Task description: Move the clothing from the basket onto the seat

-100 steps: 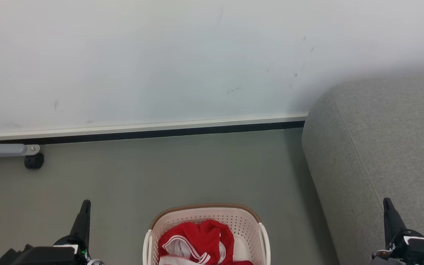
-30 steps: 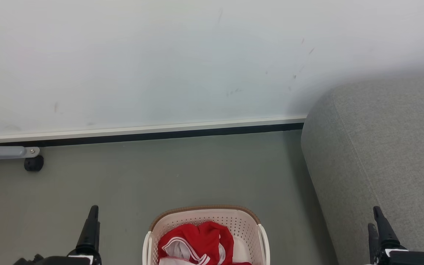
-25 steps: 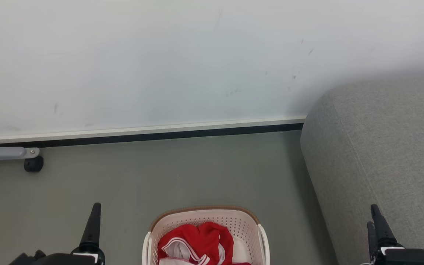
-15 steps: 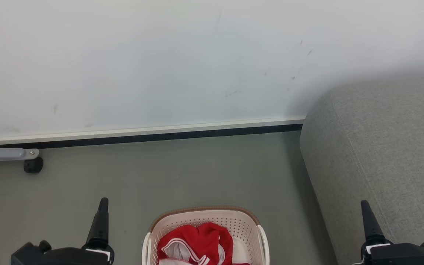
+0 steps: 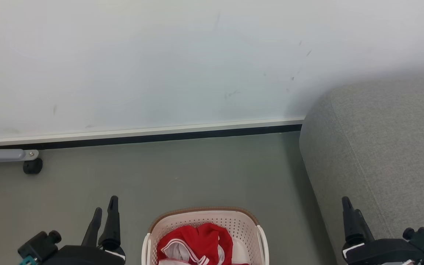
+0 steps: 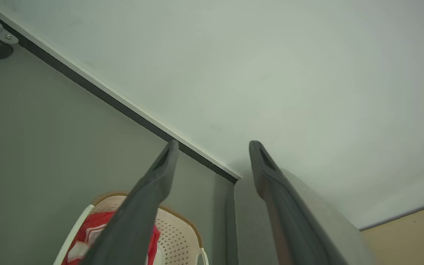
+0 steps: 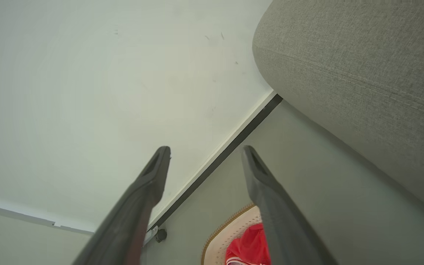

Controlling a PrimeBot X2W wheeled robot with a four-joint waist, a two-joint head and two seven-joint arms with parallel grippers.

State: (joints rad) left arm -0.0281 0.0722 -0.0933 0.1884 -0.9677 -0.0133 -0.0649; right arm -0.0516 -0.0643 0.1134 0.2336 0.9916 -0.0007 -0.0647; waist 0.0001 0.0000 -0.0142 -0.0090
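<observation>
Clothing: the red soft sports garments with white striped trim (image 5: pixel 201 239) lie crumpled inside the basket, a white panel showing among the red folds; no finger touches them.
Basket: the cream-white perforated plastic laundry basket with a brown woven-look rim (image 5: pixel 204 210) stands on the grey floor (image 5: pixel 179 173), well apart from the floor's far edge, where a dark baseboard (image 5: pixel 142 134) meets the white wall (image 5: pixel 160 55).
Seat: the large grey woven-fabric sofa (image 5: pixel 381 147) fills the floor's right side, and its rounded end reaches the far edge by the wall; a strip of bare floor lies between it and the basket.
Left gripper: the left gripper (image 5: pixel 105 204) hangs over the floor left of the basket, apart from it, its two dark fingers spread wide with nothing between them.
Right gripper: the right gripper (image 5: pixel 351 208) hangs right of the basket, in front of the sofa's side, its fingers likewise spread wide and empty.
Far-left corner: a grey metal leg with a black caster (image 5: pixel 32 165) sits on the floor by the baseboard.
</observation>
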